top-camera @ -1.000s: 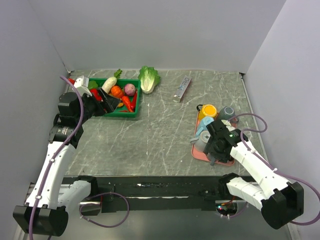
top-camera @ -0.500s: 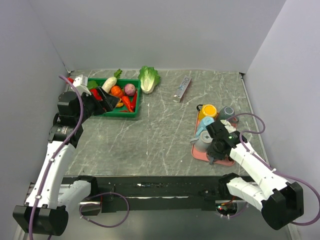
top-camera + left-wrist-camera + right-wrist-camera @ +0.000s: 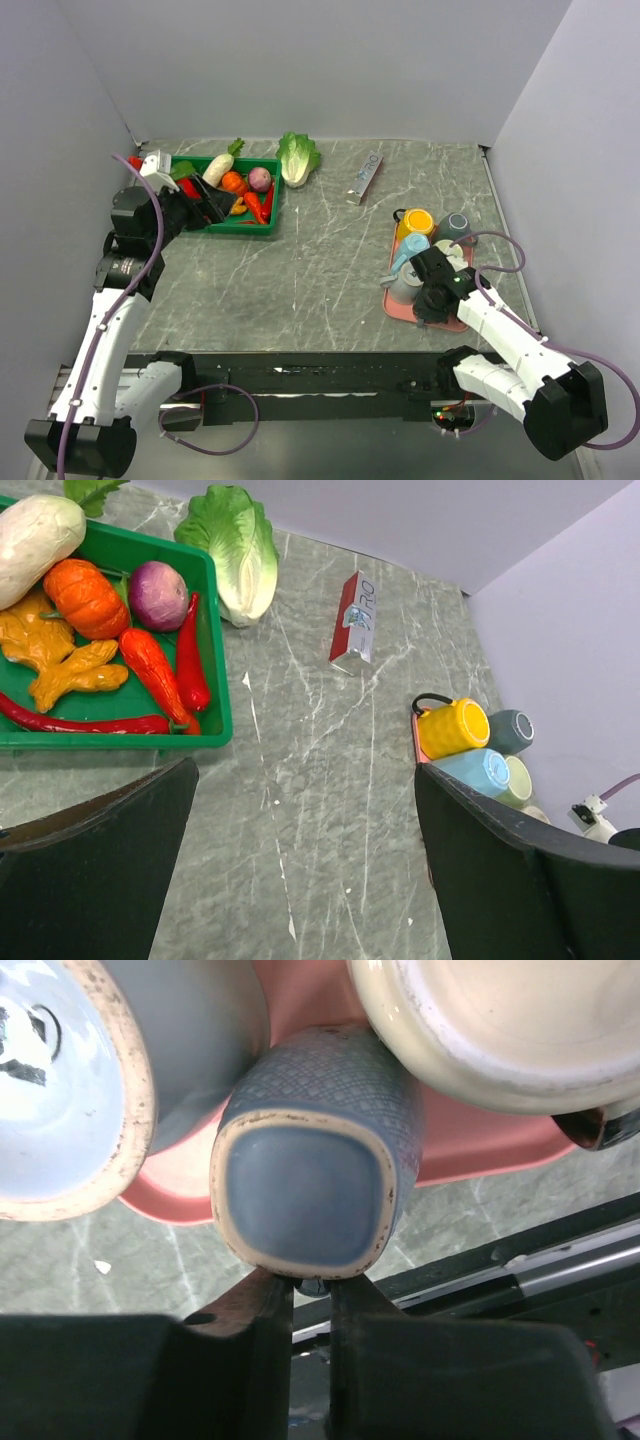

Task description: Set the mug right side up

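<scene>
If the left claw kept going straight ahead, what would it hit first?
Probably the back wall, above the table. Nothing else stands before the left gripper, though depth is unclear.

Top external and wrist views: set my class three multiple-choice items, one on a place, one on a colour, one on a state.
1. Relative to the green tray, the lettuce lies: A inside; B beside, on the table; C underneath.
2. The mug tray is: A pink; B white; C black.
3. The left gripper is: A open; B shut on a carrot; C shut on the lettuce.
B: it lies outside the rim. A: its floor shows pink. A: its jaws stand wide apart.
</scene>
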{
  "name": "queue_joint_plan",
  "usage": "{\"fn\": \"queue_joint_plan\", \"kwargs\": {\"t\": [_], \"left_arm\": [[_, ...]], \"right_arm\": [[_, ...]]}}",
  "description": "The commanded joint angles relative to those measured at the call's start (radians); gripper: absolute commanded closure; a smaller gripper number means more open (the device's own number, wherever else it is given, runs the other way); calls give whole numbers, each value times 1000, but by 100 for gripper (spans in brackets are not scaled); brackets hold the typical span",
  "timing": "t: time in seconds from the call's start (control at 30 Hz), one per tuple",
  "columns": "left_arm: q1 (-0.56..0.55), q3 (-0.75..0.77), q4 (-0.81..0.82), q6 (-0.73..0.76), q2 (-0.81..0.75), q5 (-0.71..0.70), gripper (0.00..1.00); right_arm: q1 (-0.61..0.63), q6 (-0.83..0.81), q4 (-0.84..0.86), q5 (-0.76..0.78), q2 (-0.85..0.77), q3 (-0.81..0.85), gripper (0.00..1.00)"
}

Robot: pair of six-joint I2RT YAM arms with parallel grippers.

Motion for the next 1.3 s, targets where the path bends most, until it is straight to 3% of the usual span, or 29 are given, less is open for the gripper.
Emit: {"fn": "queue_joint_plan", "kwargs": {"t": [0.0, 0.27, 0.53, 0.67, 0.93, 1.13, 1.27], "left_arm": [[2, -13, 63, -30, -26, -17, 4], [2, -9, 65, -75, -18, -7, 4], [2, 8, 60, -112, 23, 98, 4], [0, -42, 138, -219, 25, 150, 4], [-42, -164, 415, -511, 54, 361, 4], [-206, -159, 482, -539, 65, 329, 4], [-308, -158, 551, -611, 65, 287, 2]], "right_arm": [[3, 11, 16, 34, -1, 6, 100], [2, -12, -73, 8, -54, 115, 100], [2, -9, -226, -108, -137, 362, 100], [5, 2, -280, -187, -114, 491, 100], [15, 18, -63, -358, -122, 585, 100], [32, 31, 203, -467, -110, 554, 100], [58, 42, 527, -523, -110, 502, 100]]}}
